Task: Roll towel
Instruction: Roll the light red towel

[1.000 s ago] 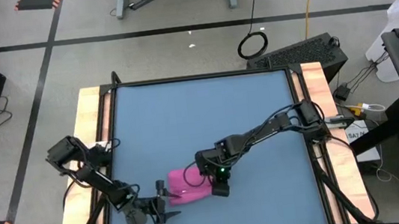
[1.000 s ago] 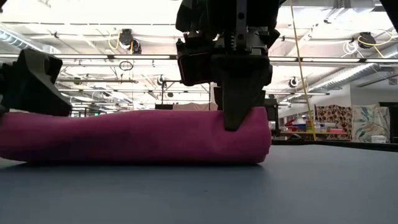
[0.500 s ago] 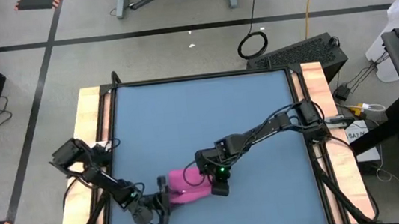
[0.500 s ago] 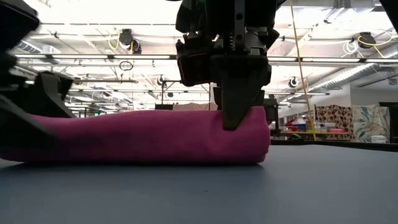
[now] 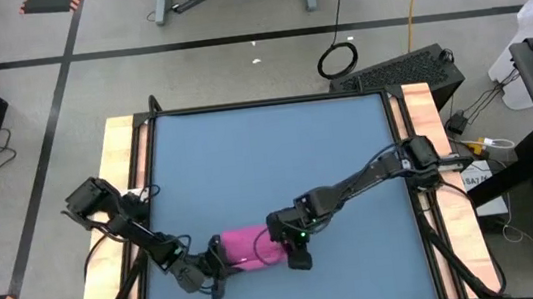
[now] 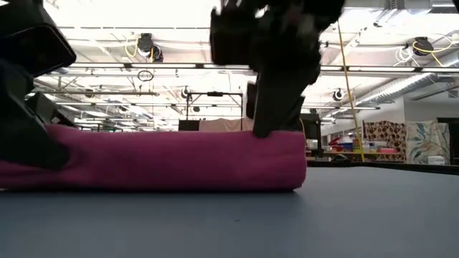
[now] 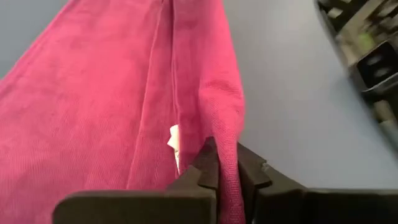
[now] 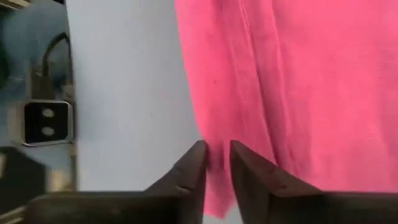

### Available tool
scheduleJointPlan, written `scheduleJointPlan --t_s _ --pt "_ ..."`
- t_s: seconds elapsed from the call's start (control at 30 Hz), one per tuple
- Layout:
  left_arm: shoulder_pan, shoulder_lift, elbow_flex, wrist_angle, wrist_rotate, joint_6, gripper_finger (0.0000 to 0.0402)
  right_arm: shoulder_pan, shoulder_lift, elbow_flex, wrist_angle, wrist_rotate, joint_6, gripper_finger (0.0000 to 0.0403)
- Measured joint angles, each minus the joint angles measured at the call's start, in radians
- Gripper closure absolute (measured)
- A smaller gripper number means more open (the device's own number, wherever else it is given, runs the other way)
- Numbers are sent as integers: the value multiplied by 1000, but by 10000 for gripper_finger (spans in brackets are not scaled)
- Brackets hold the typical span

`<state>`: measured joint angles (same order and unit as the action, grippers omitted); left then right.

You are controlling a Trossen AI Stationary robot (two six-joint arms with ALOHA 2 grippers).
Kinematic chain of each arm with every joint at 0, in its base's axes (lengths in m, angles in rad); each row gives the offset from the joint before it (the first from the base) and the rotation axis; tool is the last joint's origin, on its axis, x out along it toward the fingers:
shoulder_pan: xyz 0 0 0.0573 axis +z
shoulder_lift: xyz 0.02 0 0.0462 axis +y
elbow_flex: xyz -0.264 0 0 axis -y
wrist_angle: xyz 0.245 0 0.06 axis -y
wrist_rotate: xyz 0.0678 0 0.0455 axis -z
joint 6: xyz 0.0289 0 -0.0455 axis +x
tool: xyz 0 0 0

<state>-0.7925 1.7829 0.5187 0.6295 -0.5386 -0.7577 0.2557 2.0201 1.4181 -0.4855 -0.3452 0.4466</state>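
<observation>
Blue and smooth, the table point(image 5: 269, 169) fills our overhead view between pale wooden side rails point(image 5: 122, 166), and near its front edge lies the towel point(image 5: 248, 249), a soft magenta cloth rolled into a low, thick log. From table height the towel's surface looks velvety and matte, its right end squared off and a little further left than a second ago. We see the roll looking about the same size and shape from above as it did before.

Over to the left gripper point(image 5: 213, 276): a second ago it hung wide open just short of the cloth; now it has swung in against the towel's left end, and its dark fingers point(image 7: 208, 165) are pinched shut on a fold of the fabric, right beside the small white tag point(image 7: 175, 139).

The right gripper point(image 5: 296, 250) has stayed at the towel's right end. Its wrist view shows the two dark fingers point(image 8: 196, 163) standing a narrow gap apart, with a strip of pink edge between them.
</observation>
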Motion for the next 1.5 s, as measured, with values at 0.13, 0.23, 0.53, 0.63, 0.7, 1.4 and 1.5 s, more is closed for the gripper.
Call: scheduleJointPlan --t_s 0.13,0.23,0.53,0.63,0.7,1.4,1.5 --pt "1 -16 -81 120 16 -87 394 66 -48 0 -10 169 -51 296" --pt "1 -19 -161 253 21 -155 395 129 -61 0 23 342 -78 263" --pt "15 -20 -247 422 67 -210 394 258 30 -18 217 814 -129 227" --pt "31 -21 -247 415 99 -219 394 276 42 -18 227 868 -129 227" --pt "41 -21 -246 412 121 -219 394 283 45 -18 230 880 -126 227" --pt "98 -21 -247 394 219 -252 394 274 47 -18 217 868 -180 280" --pt "99 -21 -246 394 219 -254 394 267 47 -18 192 853 -139 303"
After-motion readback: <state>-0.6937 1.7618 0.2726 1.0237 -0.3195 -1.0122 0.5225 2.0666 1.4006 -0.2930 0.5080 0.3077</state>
